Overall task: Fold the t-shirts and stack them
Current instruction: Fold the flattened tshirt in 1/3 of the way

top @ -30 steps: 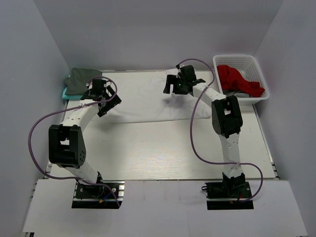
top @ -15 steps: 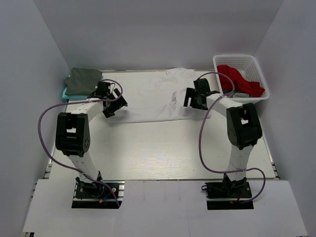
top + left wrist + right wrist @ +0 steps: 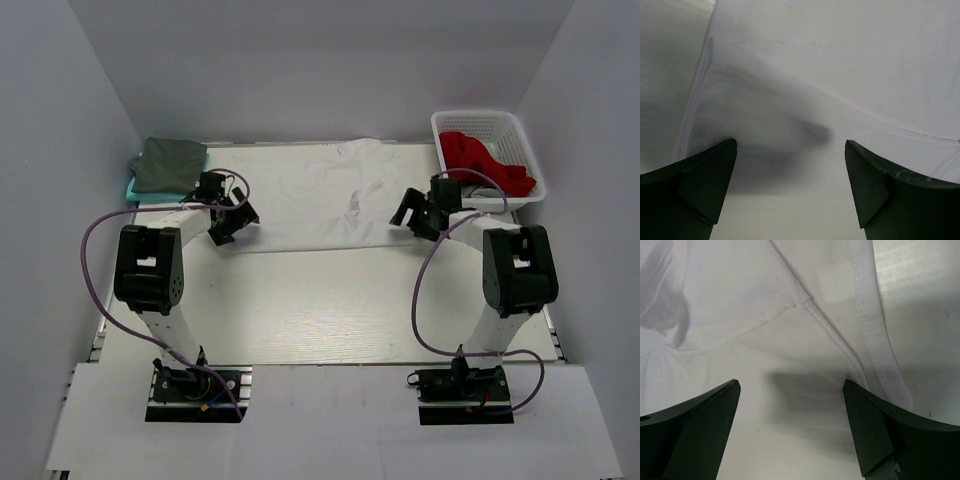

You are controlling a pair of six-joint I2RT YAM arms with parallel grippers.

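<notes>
A white t-shirt lies spread flat across the back of the table. My left gripper hangs open just over its near left corner, with nothing between the fingers. In the left wrist view the gripper straddles the shirt's near hem. My right gripper is open over the near right corner. In the right wrist view the gripper is above the shirt's hem and a seam. A folded dark grey-green t-shirt rests on a teal one at the back left. Red cloth fills the basket.
The white lattice basket stands at the back right corner, close to my right arm's wrist. Grey walls close in the table on the left, back and right. Purple cables loop beside both arms.
The right gripper has swung from the shirt's back middle to its near right corner. The left gripper has drawn slightly nearer. The white shirt now lies wider and flatter. Both stayed open.
</notes>
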